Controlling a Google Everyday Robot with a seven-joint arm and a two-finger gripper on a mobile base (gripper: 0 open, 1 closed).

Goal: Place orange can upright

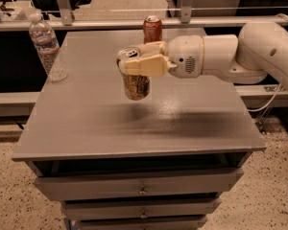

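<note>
As the end effector (130,62) holds the orange can (136,86), gray tabletop (86,123) lies beneath.

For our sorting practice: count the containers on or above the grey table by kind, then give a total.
Soda cans: 2 (orange can held above the table in the gripper; red can standing at the back)
Bottles: 1 (water bottle, back left)
Total: 3

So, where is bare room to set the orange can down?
The gripper holds the orange can over the table. Bare: everything from the can to the front edge. Crowded: water bottle at back left, red can at back edge.
</note>
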